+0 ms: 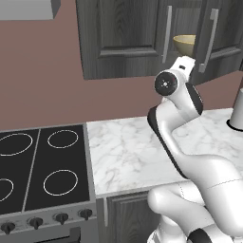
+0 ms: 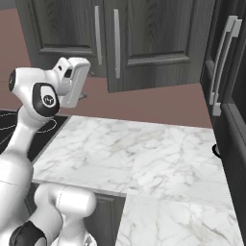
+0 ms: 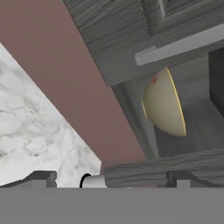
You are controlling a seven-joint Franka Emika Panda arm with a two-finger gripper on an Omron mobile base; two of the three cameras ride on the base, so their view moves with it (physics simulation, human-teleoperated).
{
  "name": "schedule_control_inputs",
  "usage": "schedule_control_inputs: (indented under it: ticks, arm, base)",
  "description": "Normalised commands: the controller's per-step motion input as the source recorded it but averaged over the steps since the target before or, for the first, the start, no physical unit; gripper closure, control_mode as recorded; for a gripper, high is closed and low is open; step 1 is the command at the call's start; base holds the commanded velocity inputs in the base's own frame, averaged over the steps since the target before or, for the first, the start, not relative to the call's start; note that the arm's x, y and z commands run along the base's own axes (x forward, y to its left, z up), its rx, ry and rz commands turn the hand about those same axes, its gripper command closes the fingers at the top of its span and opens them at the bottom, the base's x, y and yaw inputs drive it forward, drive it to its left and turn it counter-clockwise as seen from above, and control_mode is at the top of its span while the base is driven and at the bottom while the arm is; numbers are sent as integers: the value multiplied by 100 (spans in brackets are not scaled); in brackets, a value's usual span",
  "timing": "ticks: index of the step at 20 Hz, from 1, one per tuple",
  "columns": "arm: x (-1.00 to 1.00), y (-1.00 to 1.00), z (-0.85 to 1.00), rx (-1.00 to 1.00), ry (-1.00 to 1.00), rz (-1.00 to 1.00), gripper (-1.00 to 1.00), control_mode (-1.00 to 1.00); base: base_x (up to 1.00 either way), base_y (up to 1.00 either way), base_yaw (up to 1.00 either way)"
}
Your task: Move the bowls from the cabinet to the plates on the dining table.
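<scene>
An olive-yellow bowl (image 1: 184,43) sits upright inside the open dark grey wood-grain cabinet (image 1: 123,38), at about one o'clock in the left base view, framed between two long silver bar handles. In the hand view the bowl (image 3: 164,103) appears rolled on its side, rounded underside toward nine o'clock, rim toward three o'clock, against the cabinet's (image 3: 131,39) grey interior.

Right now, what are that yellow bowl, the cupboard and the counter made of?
The yellow bowl looks like smooth glazed ceramic, maybe plastic: plain, softly shiny. The cabinet looks like dark grey wood, with streaky grain. The counter looks like polished marble: white with grey veins.
</scene>
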Motion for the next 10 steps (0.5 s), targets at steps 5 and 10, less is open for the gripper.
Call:
schedule_control_inputs:
  ticks: [5,10]
  arm:
    - [10,-22,0,-9,0,-1,-100,-100]
    - [0,-26,0,-7,0,-2,-100,-100]
  base:
    - [0,0,0]
    - [0,0,0]
